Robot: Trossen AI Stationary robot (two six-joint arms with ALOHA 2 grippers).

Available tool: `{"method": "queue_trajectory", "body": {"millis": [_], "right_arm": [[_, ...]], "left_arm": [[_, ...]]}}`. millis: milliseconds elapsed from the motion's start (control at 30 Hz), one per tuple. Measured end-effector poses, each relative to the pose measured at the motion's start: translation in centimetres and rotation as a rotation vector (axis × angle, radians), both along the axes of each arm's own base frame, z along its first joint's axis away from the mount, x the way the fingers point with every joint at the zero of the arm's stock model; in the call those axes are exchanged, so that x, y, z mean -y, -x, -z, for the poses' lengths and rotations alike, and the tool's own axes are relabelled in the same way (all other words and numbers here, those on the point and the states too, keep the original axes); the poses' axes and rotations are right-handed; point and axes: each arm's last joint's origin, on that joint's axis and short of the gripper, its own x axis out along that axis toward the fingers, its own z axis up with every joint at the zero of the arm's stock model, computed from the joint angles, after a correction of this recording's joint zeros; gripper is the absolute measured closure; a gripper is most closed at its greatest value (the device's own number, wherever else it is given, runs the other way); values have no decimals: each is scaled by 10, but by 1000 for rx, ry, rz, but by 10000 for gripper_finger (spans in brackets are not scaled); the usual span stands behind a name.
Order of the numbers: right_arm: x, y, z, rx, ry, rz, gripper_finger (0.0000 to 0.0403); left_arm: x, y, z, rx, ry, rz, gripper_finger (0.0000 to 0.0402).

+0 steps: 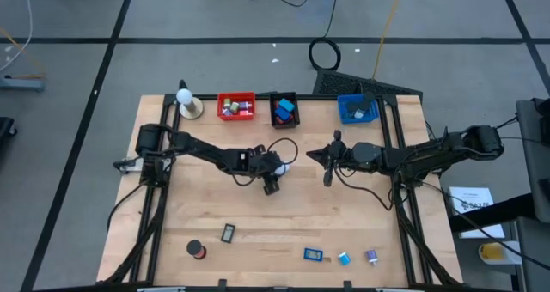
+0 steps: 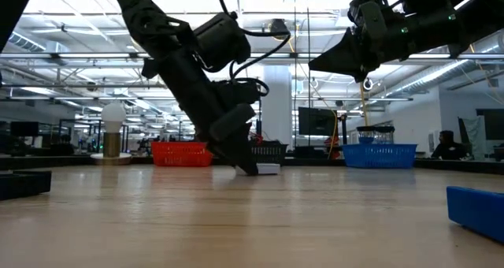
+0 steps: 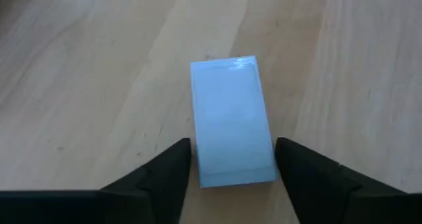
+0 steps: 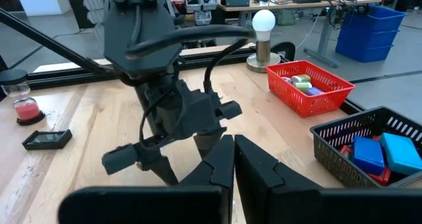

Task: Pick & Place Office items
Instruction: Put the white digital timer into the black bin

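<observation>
My left pincer (image 1: 271, 187) is down at the middle of the tabletop (image 1: 258, 223), its fingers (image 3: 165, 178) spread on either side of a light-blue block (image 3: 232, 122) that lies flat on the wood. The block sits between the fingers with a sliver of gap on each side — I am not clamping it. In the low view the left pincer (image 2: 244, 164) tilts down to the surface, with the pale block (image 2: 268, 169) just beside its tip.

My right pincer (image 1: 326, 173) hangs above the tabletop, a little to the right of the left one, clenched with nothing in it; its fingers (image 4: 254, 165) meet edge to edge.

Along the far edge stand the red bin (image 1: 235, 106) with small pieces inside, the black bin (image 1: 284, 109) holding blue blocks, and the blue bin (image 1: 357, 109). A white light bulb on a lamp base (image 1: 186, 104) stands left of the red bin.

Near the front edge more items wait — a small sand timer with black ends and red sand, a black-framed rectangle (image 1: 228, 234), a blue block (image 1: 313, 255), a smaller light-blue piece (image 1: 344, 258) and a purple clip (image 1: 371, 257).
</observation>
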Motion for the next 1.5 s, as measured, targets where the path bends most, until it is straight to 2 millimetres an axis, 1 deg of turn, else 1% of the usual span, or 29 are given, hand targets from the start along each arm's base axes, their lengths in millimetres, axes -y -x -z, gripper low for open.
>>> {"method": "queue_trajectory", "body": {"millis": [133,200,267,333,400,433,533,600,700,767,833,867,933,1000,1167,1233,1300,1367,1433,1500], "right_arm": [[0,0,0,0,0,0,399],[0,0,0,1,0,0,399],[0,1,3,-5,-1,-1,399],[0,3,6,-14,-17,-3,399],[-1,3,8,-25,-33,-19,399],[-1,4,9,-39,-37,-19,399],[0,5,13,-72,-47,-10,399],[0,5,13,-71,-41,14,399],[1,4,15,-85,-46,38,399],[1,-1,14,-126,-51,41,398],[1,-9,11,-191,-68,47,395],[1,-14,9,-233,-76,51,392],[0,-26,5,-321,-82,56,381],[1,-42,-1,-391,-83,37,366],[3,-83,-1,-615,-65,-60,314],[5,-98,1,-724,-27,-83,291],[7,-114,3,-798,13,-106,267],[10,-126,7,-876,43,-128,243],[14,-140,8,-899,68,-153,218],[18,-149,9,-914,71,-186,193]], "left_arm": [[0,4,-3,-39,-13,19,135],[1,10,-11,-68,-29,45,126],[6,16,-19,-101,-74,68,125],[11,25,-28,-92,-134,85,137],[17,36,-34,-39,-155,100,163],[19,43,-34,-4,-156,110,180],[26,68,-30,112,-154,140,240],[29,85,-28,227,-152,147,280],[30,111,-20,382,-147,146,335],[29,125,-15,472,-151,142,365],[28,138,-11,547,-161,144,391],[27,144,-9,577,-167,145,395],[27,151,-8,622,-180,150,391],[26,155,-6,628,-187,152,380],[25,158,-4,617,-222,160,367],[25,159,-3,597,-228,164,367],[25,159,-1,582,-228,166,367],[25,159,-2,585,-225,164,366],[25,159,-2,586,-219,159,366],[25,159,-1,582,-212,155,366]]}}
